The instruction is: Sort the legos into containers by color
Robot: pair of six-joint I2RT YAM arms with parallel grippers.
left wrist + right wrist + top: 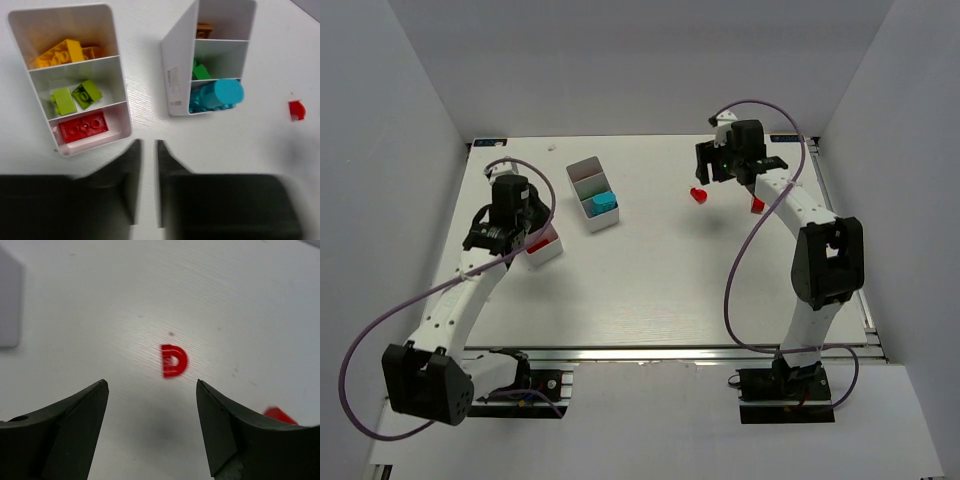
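In the right wrist view a small red D-shaped lego [173, 361] lies on the white table, just ahead of my open, empty right gripper [152, 385]. It also shows in the top view [698, 195], with a second red lego [757, 205] to its right beside the arm. My left gripper [148, 145] is empty, its jaws nearly together, just in front of two white containers. The near container [121, 95] holds yellow legos [62, 52], lime and green legos [75, 96] and a red lego [83, 127]. The far container [176, 75] holds brown, green [201, 72] and teal [220, 95] pieces.
White walls enclose the table on the left, back and right. The far container [592, 195] stands left of centre; the near container [545, 248] sits partly under my left wrist. Purple cables loop off both arms.
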